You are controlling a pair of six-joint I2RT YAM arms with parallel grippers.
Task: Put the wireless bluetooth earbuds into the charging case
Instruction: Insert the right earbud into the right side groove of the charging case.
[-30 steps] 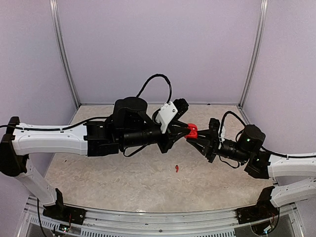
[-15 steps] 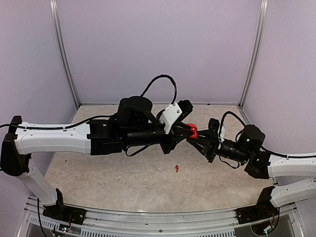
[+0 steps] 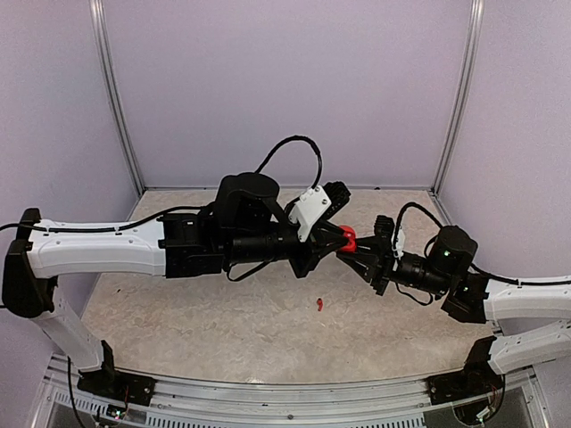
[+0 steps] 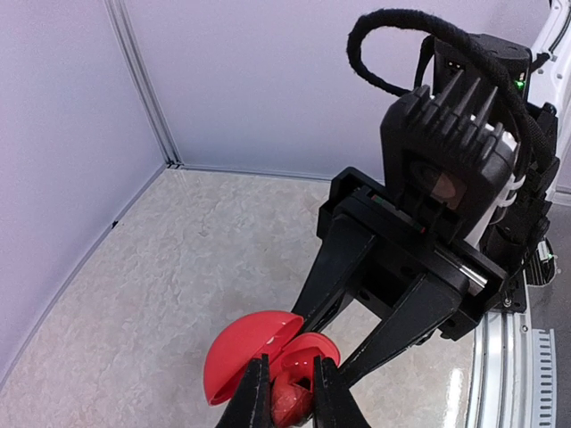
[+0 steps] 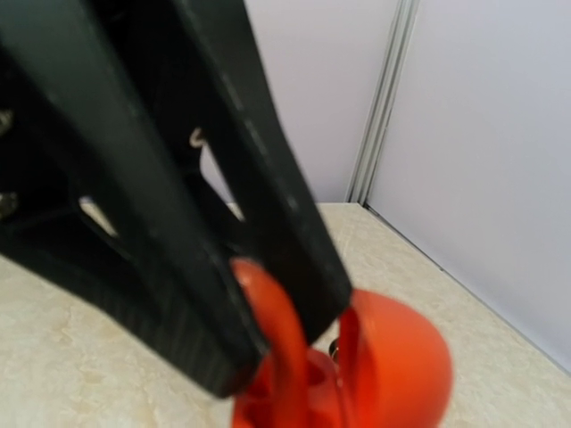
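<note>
- L wrist cam: left gripper [image 4: 290,376] clenched on red earbud [image 4: 290,403], inside open red case [image 4: 239,358]. right gripper [image 4: 323,349] grips the case, held mid-air.
- Top cam only: 2nd red bud [image 3: 319,304] lying on table [image 3: 223,321], below the grippers, well apart.
- R wrist cam: blurry close-up of the case, bud not clear.

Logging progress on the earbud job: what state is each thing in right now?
Red charging case: lid open, held in the air.
Right gripper: shut on the case.
Left gripper: shut on a red earbud at the case's opening.
Second red earbud: loose on the table.
</note>
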